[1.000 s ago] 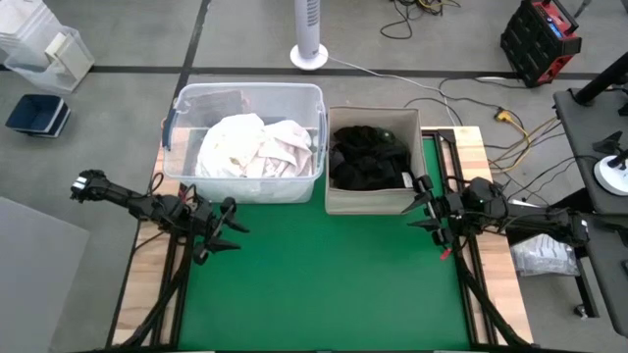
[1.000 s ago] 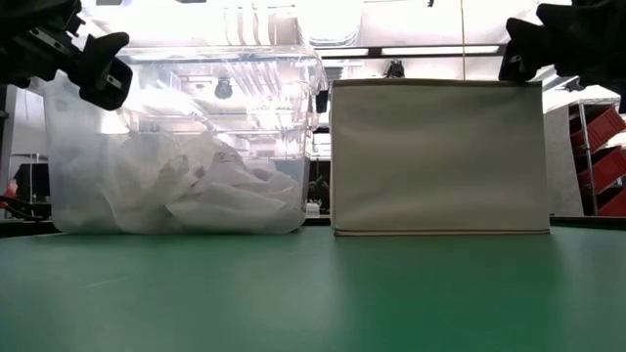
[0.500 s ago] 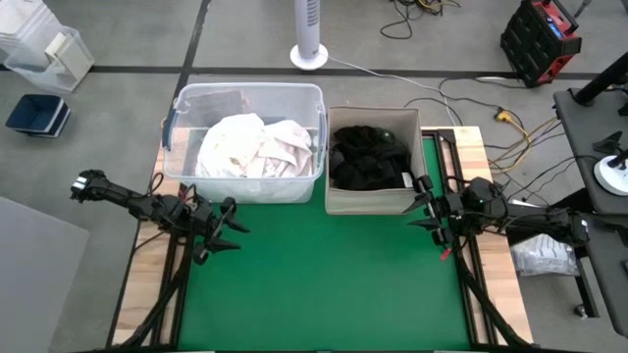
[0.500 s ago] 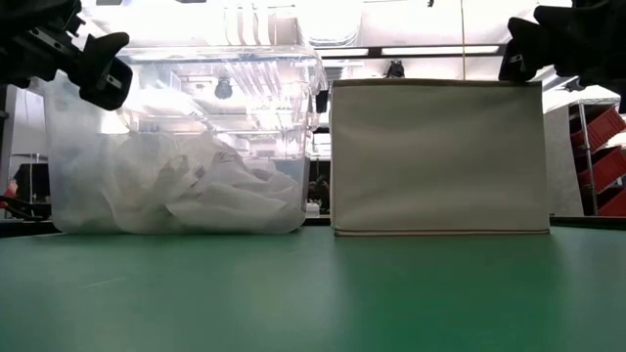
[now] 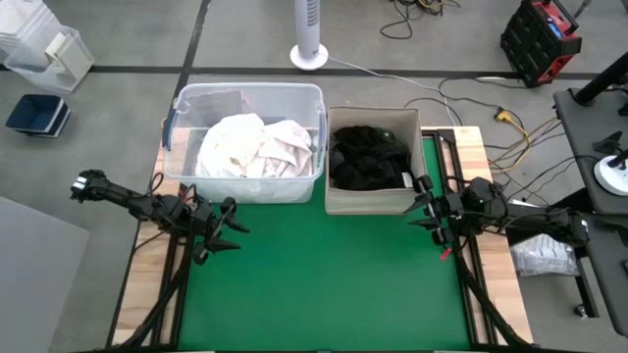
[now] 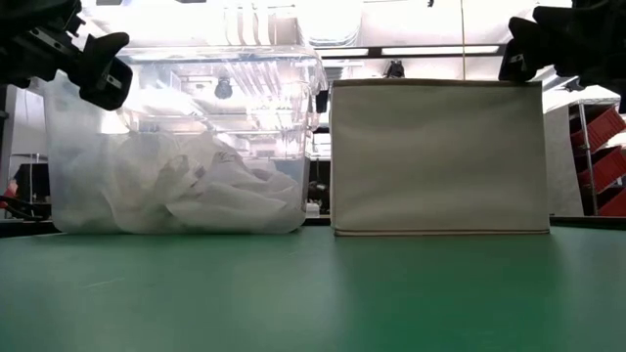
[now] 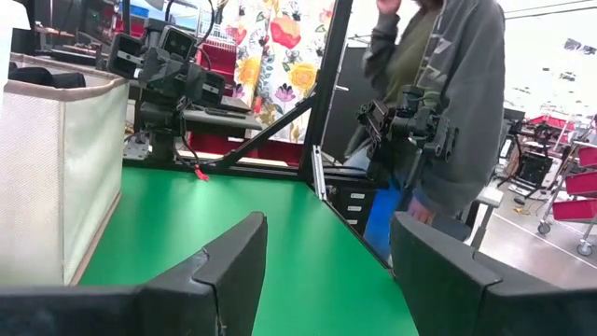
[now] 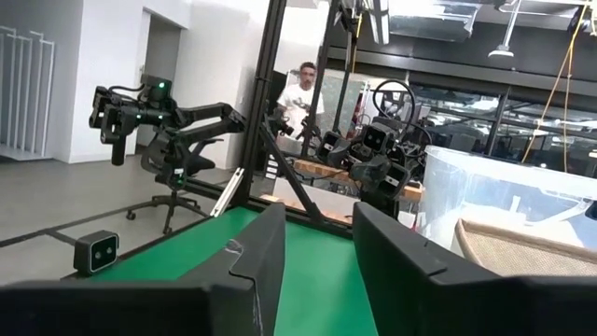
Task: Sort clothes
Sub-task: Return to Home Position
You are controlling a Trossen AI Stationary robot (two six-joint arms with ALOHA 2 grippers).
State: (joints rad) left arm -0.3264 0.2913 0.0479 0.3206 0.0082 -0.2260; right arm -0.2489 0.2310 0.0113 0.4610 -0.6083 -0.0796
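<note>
Nothing is shifting since the frames a second ago; both arms are holding still. The clear plastic bin is holding heaped white and cream clothes, and the beige fabric bin just beside it is holding black and dark clothes. I am seeing the left gripper and the right gripper hanging at opposite side edges of the green table mat, fingers spread apart, gripping nothing. The low view is hiding the beige bin's load; the high view is showing it.
</note>
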